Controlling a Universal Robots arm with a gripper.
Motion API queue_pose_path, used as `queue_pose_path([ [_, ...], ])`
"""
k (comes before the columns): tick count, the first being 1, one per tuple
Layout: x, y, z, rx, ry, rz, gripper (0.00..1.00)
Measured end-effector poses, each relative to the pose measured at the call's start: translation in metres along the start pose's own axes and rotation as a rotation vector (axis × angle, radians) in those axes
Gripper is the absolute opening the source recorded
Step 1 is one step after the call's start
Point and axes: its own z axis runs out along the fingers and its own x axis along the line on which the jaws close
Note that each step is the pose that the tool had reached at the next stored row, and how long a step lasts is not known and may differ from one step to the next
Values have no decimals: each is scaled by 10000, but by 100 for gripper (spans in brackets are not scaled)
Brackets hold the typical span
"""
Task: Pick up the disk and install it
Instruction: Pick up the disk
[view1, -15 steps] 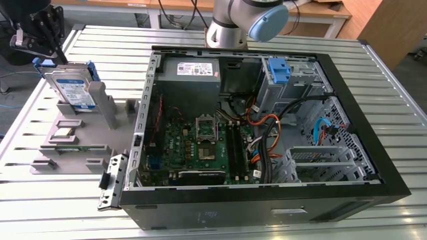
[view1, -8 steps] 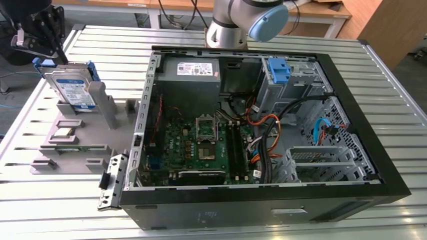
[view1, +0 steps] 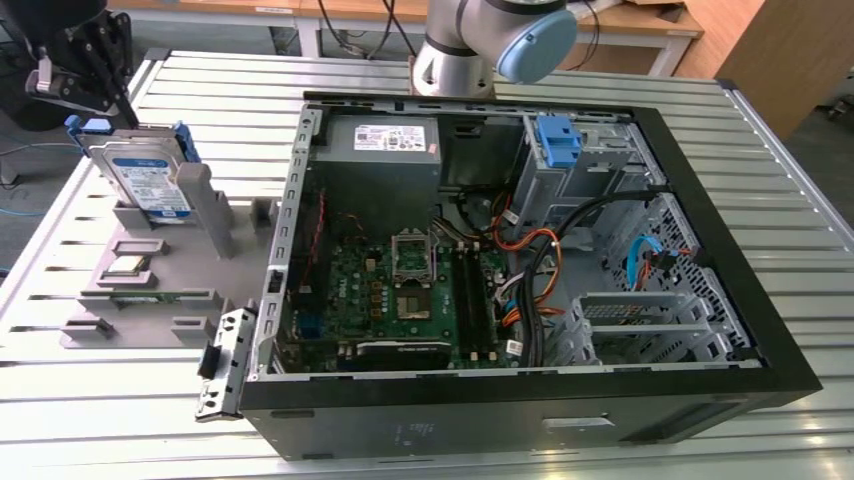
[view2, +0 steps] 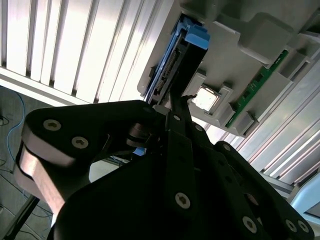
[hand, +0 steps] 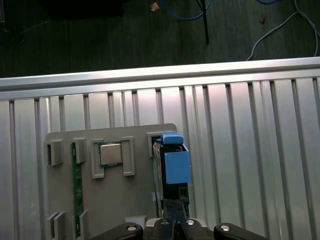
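The gripper (hand: 172, 215) is being held pointing downward just above the disk (view1: 144, 180), its jaws drawn narrowly together and gripping nothing. The disk is being carried upright on its edge by the grey fixture (view1: 200, 225). In the exterior view this is at ten o'clock of the open computer case (view1: 747, 300). The arm's base (view1: 454, 60) is being shown at the case's twelve o'clock.

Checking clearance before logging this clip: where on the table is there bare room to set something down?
Bare slats run below the grey fixture in the exterior view's lower left, and along its right beyond the computer case. Crowded: the gap between fixture and case, and around the disk, where the pincer hangs.
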Motion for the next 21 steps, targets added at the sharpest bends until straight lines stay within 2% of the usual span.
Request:
queue_pose_path([
  [8, -5, 1, 0, 0, 0, 0, 11],
  [9, -5, 1, 0, 0, 0, 0, 17],
  [10, -5, 1, 1, 0, 0, 0, 17],
  [12, -6, 1, 1, 0, 0, 0, 29],
  [13, -7, 1, 0, 0, 0, 0, 29],
  [17, -9, 1, 0, -1, 1, 0, 53],
  [19, -10, 1, 1, 0, 1, 0, 53],
  [20, -11, 1, 1, 0, 0, 0, 59],
  [21, -11, 1, 1, 0, 1, 0, 59],
])
